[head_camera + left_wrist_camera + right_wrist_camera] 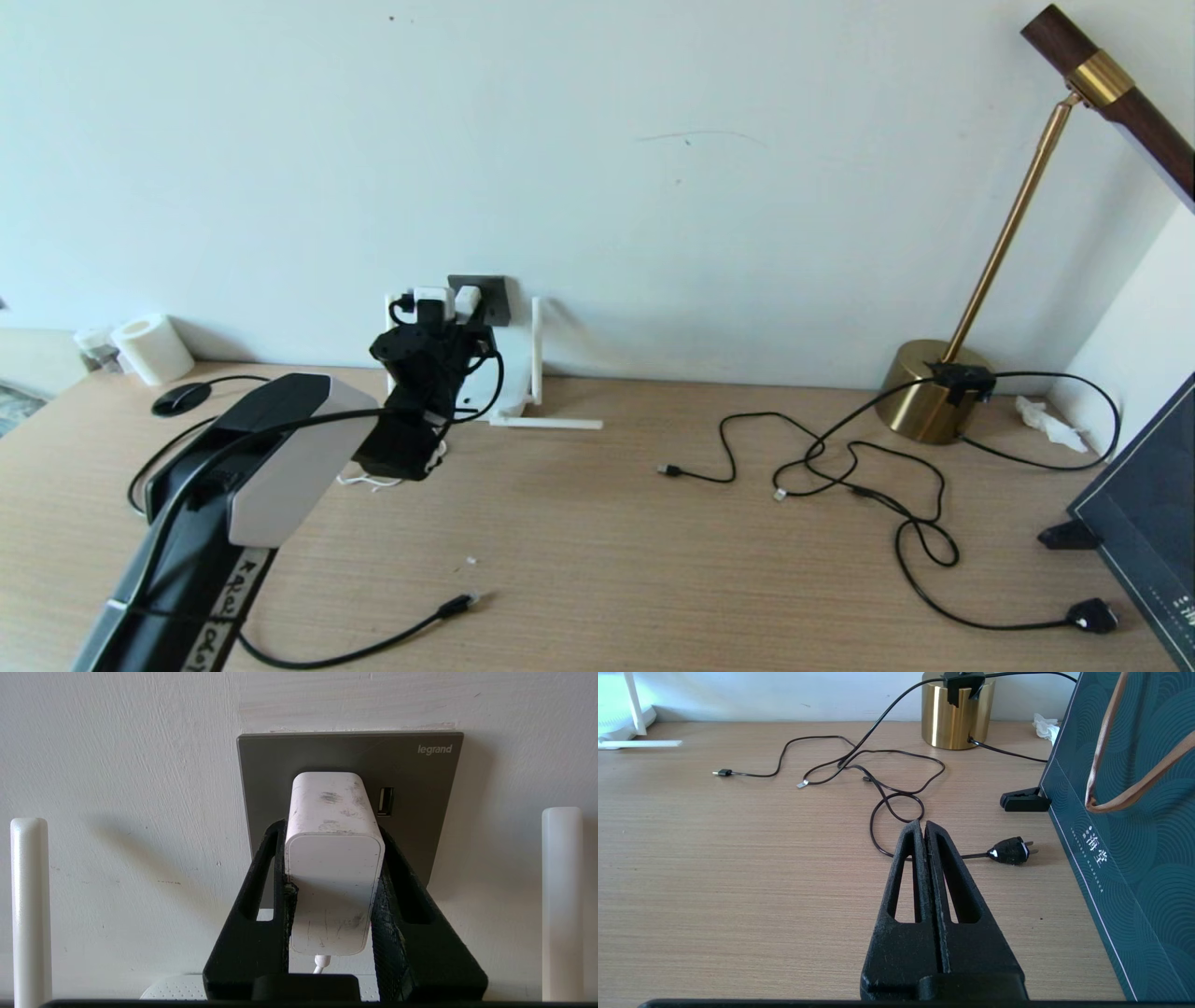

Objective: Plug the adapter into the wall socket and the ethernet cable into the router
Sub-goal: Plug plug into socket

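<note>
At the back wall, the left pincer (334,858) is clamped on the small white rectangular adapter (332,858), one black finger (271,896) on each side of the block. The adapter's front end sits against the dark grey square wall socket (420,779); prongs are hidden, so whether it is fully seated is hard to tell. A thin white cord (320,963) leaves the adapter's rear. A small USB slot (385,801) shows on the plate just beside the adapter. Two slim white stick antennas (29,905) stand either side of the socket, and the flat white plastic router (177,989) lies below the pincer, its ports not visible.

In the head view the left arm (271,457) reaches from lower left to the socket (493,297). The thick black ethernet cable (373,644) lies loose on the light wood desk (607,560), its clear-tipped plug (462,604) near the front edge, well apart from the router.

The right pincer (924,830) hovers over the desk, its tips pressed together, empty. Near it: thin black cords (896,798), a small black two-pin plug (1011,850), a brass lamp base (955,718), and a dark teal patterned paper bag (1134,858). A white roll (154,347) stands at the desk's far left.
</note>
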`<state>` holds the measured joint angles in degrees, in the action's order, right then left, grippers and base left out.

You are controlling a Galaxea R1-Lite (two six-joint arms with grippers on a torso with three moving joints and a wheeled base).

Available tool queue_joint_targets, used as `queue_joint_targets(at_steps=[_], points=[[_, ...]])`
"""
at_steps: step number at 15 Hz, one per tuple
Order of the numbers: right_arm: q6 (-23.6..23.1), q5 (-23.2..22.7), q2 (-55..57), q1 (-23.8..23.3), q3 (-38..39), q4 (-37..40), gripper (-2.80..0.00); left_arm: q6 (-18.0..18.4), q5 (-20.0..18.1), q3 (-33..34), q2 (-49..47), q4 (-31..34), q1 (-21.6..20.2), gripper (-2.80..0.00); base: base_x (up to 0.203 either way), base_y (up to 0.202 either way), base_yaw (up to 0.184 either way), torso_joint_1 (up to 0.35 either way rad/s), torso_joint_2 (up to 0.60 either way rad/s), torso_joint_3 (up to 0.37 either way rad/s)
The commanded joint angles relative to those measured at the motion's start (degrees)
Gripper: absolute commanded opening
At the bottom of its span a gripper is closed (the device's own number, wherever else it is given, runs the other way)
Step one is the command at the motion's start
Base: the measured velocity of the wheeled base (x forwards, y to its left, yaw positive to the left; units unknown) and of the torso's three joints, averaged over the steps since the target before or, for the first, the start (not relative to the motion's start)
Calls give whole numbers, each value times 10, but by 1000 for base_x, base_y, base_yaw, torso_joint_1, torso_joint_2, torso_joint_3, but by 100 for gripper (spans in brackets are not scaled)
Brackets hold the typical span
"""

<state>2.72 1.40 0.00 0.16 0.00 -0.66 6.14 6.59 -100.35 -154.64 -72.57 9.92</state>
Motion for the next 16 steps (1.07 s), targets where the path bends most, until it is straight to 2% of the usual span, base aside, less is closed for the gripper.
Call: queue_joint_targets(at_steps=[1, 16], points=[[0, 0, 1, 0, 0, 0, -280, 1, -4, 1, 3, -5, 0, -280, 0, 0, 0, 0, 0, 0], [0, 0, 1, 0, 0, 0, -280, 1, 2, 2, 3, 2, 4, -280, 0, 0, 0, 0, 0, 0]])
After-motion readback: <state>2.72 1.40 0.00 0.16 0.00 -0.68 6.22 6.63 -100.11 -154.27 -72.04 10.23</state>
